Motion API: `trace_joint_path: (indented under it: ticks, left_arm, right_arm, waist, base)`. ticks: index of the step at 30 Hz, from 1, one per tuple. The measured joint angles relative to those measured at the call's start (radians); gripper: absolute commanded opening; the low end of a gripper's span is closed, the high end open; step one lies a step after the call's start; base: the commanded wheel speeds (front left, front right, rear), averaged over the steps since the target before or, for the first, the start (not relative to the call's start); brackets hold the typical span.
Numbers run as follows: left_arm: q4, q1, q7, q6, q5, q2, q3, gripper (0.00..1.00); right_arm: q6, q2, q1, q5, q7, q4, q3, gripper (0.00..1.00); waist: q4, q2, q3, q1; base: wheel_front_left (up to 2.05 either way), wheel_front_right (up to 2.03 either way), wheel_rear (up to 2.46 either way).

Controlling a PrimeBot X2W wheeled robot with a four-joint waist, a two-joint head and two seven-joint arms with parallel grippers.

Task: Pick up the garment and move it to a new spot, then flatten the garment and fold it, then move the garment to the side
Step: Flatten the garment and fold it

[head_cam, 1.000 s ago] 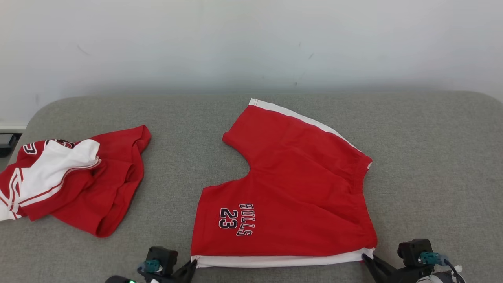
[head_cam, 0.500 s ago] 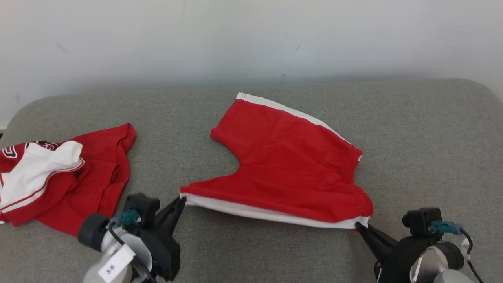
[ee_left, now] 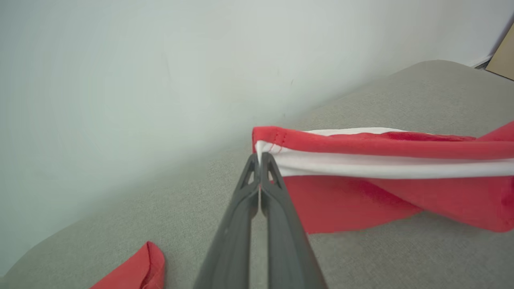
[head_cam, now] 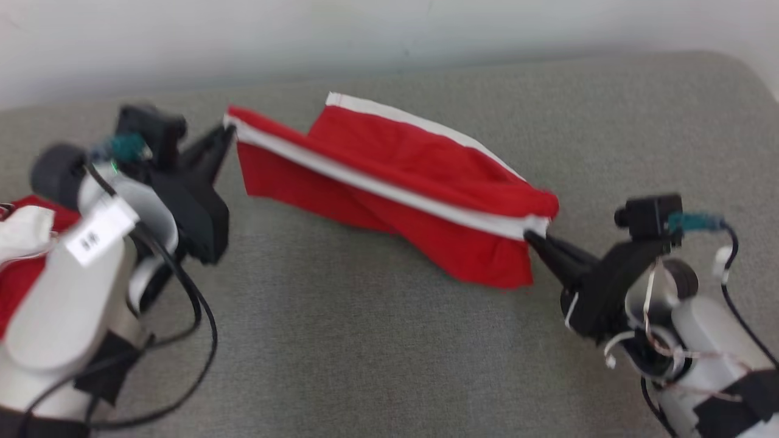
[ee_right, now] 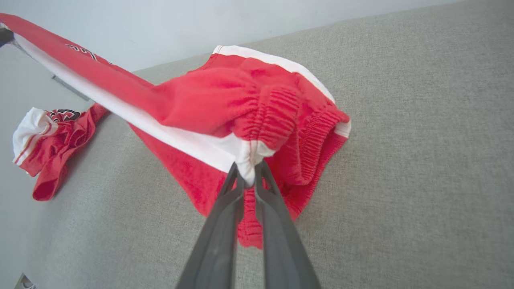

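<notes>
From the head view, the red shorts [head_cam: 420, 164] hang stretched between the two arms above the middle of a grey, coarse-woven cushion [head_cam: 341, 353]. One white-banded edge is pulled taut, and the loose cloth sags beneath it. The left gripper [head_cam: 226, 129] pinches the left end of that band and the right gripper [head_cam: 532, 238] pinches the right end. A crumpled red-and-white jersey [head_cam: 24, 243] lies at the far left.

In the left wrist view, the dark tapered fingers [ee_left: 277, 188] are pressed together on the stitched corner of the shorts [ee_left: 361, 196]. The cloth is smooth and matte, and it drapes down to the cushion [ee_left: 401, 261] below a pale wall [ee_left: 120, 80].

In the right wrist view, the fingers [ee_right: 225, 200] are nipped onto the white stripe beside the puckered, ribbed elastic waistband of the shorts [ee_right: 225, 100]. The far leg rests flat on the cushion [ee_right: 421, 160]. The jersey [ee_right: 52, 136] lies bunched well apart from the shorts.
</notes>
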Motion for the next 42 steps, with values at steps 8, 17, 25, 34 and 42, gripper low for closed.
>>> trace_joint_path:
  ticks: [8,17,25,34,42]
  left_arm:
    - [0.094,-0.234,0.080,-0.008,-0.025,0.026,-0.064,0.00]
    - [0.228,-0.421,0.117,-0.008,-0.089,0.069,-0.179,0.00]
    - [0.283,-0.550,0.103,-0.008,-0.118,0.095,-0.284,0.00]
    - [0.387,-0.628,0.072,-0.008,-0.142,0.096,-0.414,0.00]
    - [0.484,-0.660,0.002,-0.008,-0.162,0.084,-0.467,1.00]
  right_arm:
    - [-0.010,0.050,-0.191,0.070,0.079,0.078,-0.027,0.00]
    - [-0.033,0.141,-0.346,0.130,0.122,0.179,-0.040,0.00]
    - [-0.035,0.186,-0.430,0.146,0.110,0.228,-0.048,0.00]
    - [-0.020,0.200,-0.487,0.148,0.075,0.294,-0.040,0.00]
    - [-0.002,0.211,-0.505,0.158,0.014,0.352,-0.042,1.00]
  waist:
    - [-0.049,0.0000,0.107,0.0001]
    - [-0.107,0.0001,0.216,0.0001]
    - [-0.163,0.0001,0.298,0.0000]
    - [-0.214,0.0000,0.362,0.0000]
    - [-0.217,0.0000,0.369,-0.0002]
  base:
    - [0.00,0.00,0.00]
    - [0.00,0.00,0.00]
    - [0.00,0.00,0.00]
    - [0.00,0.00,0.00]
    - [0.00,0.00,0.00]
